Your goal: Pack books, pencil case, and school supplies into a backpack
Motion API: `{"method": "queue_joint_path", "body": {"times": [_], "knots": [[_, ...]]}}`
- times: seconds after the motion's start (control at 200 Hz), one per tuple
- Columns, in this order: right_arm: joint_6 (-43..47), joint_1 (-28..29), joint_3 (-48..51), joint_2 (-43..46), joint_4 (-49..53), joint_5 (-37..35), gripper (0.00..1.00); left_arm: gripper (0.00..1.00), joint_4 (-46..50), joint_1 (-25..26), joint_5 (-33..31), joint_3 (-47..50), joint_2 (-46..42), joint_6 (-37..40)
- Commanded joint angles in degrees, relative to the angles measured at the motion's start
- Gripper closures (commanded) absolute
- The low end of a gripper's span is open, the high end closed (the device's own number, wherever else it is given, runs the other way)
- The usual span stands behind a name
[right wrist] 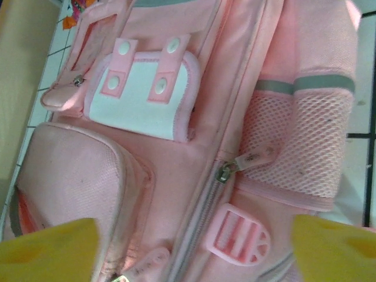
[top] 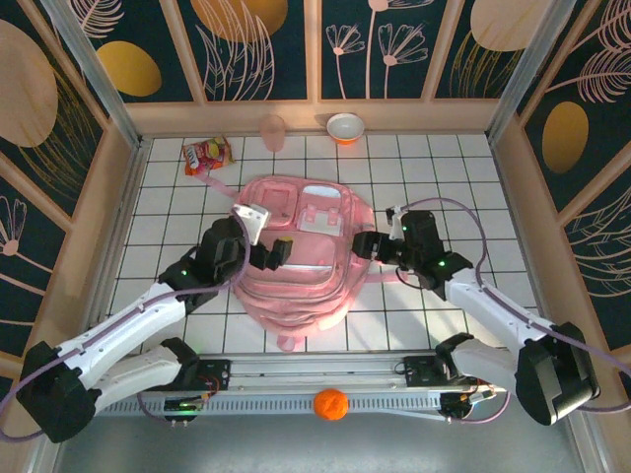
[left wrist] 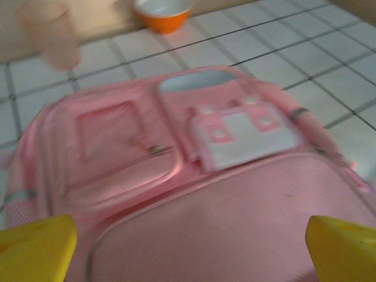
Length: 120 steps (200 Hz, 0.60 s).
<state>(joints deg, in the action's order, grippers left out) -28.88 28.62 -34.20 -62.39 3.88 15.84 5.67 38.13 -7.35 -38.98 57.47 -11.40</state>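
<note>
The pink backpack (top: 301, 271) lies flat on the tiled table, front pockets up. My left gripper (top: 273, 253) hovers over its left part, open, with nothing between the yellow fingertips (left wrist: 36, 247); the large front pocket (left wrist: 223, 223) lies under them. My right gripper (top: 367, 245) stands at the backpack's right side, open and empty, above the main zip slider (right wrist: 226, 171) and a pink buckle (right wrist: 238, 235). A white flap pocket (right wrist: 144, 100) sits higher on the front. The books, pencil case and school supplies are out of view.
A red-and-yellow snack packet (top: 207, 155) lies at the back left. A pink cup (top: 273, 131) and an orange bowl (top: 345, 128) stand by the back wall. An orange ball (top: 330, 404) rests on the rail between the arm bases. Wooden walls close off the table's sides.
</note>
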Motion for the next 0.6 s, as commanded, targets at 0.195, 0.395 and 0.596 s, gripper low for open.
{"method": "queue_joint_path", "body": {"times": [0.195,0.395,0.596], "knots": [[-8.31,9.86,-0.93,-7.22,-1.54,-6.00,0.01,0.04,6.57,-8.34,2.07,8.04,0.54,-23.77],[-7.81,4.74,1.64,-13.23,-9.62,-7.60,0.01,0.07,-11.56,-8.33,7.07,13.56,8.44,-22.85],[2.15,-3.66,-1.25,-9.08,-7.41,-14.53,0.01,0.01,-15.53,-8.62,-2.91,7.30,10.56,-17.73]]}}
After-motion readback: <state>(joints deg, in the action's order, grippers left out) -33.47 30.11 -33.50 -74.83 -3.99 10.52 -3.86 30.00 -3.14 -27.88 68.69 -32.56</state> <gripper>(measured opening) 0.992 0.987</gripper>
